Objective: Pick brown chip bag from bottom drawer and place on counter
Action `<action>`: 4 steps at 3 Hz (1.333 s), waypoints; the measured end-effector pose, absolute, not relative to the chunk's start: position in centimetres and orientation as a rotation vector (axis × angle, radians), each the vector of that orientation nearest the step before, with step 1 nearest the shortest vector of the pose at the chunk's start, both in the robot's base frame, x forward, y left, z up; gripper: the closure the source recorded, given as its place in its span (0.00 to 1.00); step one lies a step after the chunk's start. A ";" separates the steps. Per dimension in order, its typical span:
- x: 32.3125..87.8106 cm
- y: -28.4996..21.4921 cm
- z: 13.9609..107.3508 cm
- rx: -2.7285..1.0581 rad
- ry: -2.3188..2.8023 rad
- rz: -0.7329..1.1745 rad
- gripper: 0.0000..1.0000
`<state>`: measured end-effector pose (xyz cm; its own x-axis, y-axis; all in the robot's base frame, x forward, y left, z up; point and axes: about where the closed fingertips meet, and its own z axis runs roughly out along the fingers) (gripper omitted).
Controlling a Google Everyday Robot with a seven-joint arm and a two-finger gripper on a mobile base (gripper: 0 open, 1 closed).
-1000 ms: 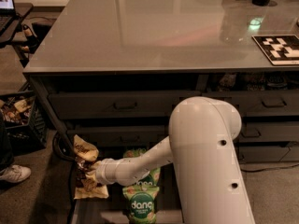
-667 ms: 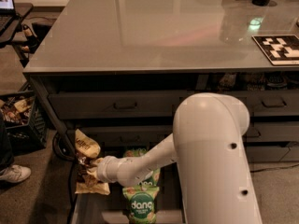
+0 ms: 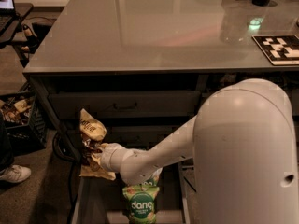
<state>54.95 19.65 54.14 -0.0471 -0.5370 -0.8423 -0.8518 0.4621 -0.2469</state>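
The bag (image 3: 92,146) hung crumpled at the end of the arm, lifted above the left edge of the open bottom drawer (image 3: 88,200) and below the front lip of the table (image 3: 140,31). The likeliest fault from this position was judged to be a snag: the bag's upper flap stood up near the closed drawer fronts, and a straight rise could have caught it under the table's overhang. A slip was also possible, since the crinkly film was pinched only around its middle. The claw (image 3: 96,154) sat at the left of the drawer, closed tight on the bag's middle. A green bag (image 3: 141,204) remained standing in the drawer, just beside the arm (image 3: 154,158).
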 end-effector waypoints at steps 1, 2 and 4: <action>54.9 19.7 54.2 -1.201 1.716 0.397 1.00; 54.5 18.6 57.5 -1.181 1.669 0.341 1.00; 53.7 14.5 67.8 -1.108 1.530 0.158 1.00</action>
